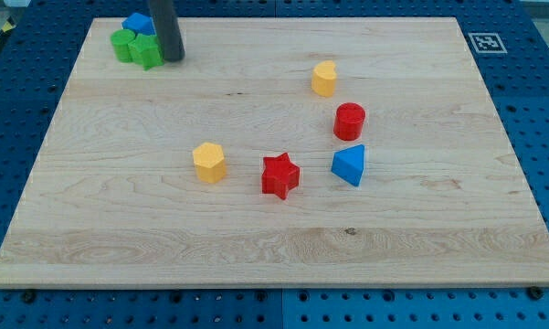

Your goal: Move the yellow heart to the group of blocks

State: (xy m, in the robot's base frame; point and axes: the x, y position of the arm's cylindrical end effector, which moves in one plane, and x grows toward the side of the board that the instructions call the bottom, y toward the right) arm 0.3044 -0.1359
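The yellow heart (324,79) lies right of centre in the upper half of the wooden board (274,247). Below it sit a red cylinder (350,121), a blue triangular block (349,164), a red star (279,175) and a yellow hexagonal block (209,163). At the view's top left, two green blocks (135,47) and a blue block (138,22) sit tight together. My tip (171,58) stands just right of that green and blue cluster, touching or nearly touching it, far to the left of the yellow heart.
The board lies on a blue perforated table (539,110). A black-and-white marker tag (485,41) sits off the board's top right corner.
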